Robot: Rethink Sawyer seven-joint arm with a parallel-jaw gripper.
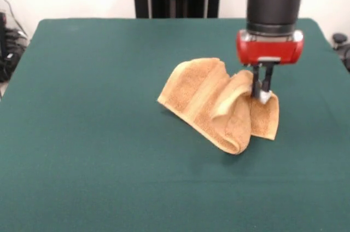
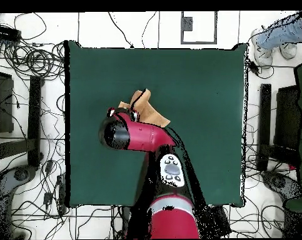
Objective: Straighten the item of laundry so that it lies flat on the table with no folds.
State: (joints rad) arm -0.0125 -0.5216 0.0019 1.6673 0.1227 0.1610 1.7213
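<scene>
The golden-tan towel [image 1: 213, 103] is lifted and draped in folds above the dark green table [image 1: 87, 133], right of centre. Its left part trails down to the surface while its right corner is raised. My gripper [image 1: 262, 93] hangs straight down from the red wrist and is shut on the towel's upper right corner. In the overhead view only a tan strip of the towel [image 2: 148, 111] shows beside the arm, and the gripper itself is only partly hidden under the red wrist [image 2: 119, 132].
The arm's red and black links [image 2: 169, 169] stretch across the table's lower middle in the overhead view. Cables and equipment [image 2: 28, 94] lie off the table's left edge. A person's leg [image 2: 275, 37] shows at the top right corner.
</scene>
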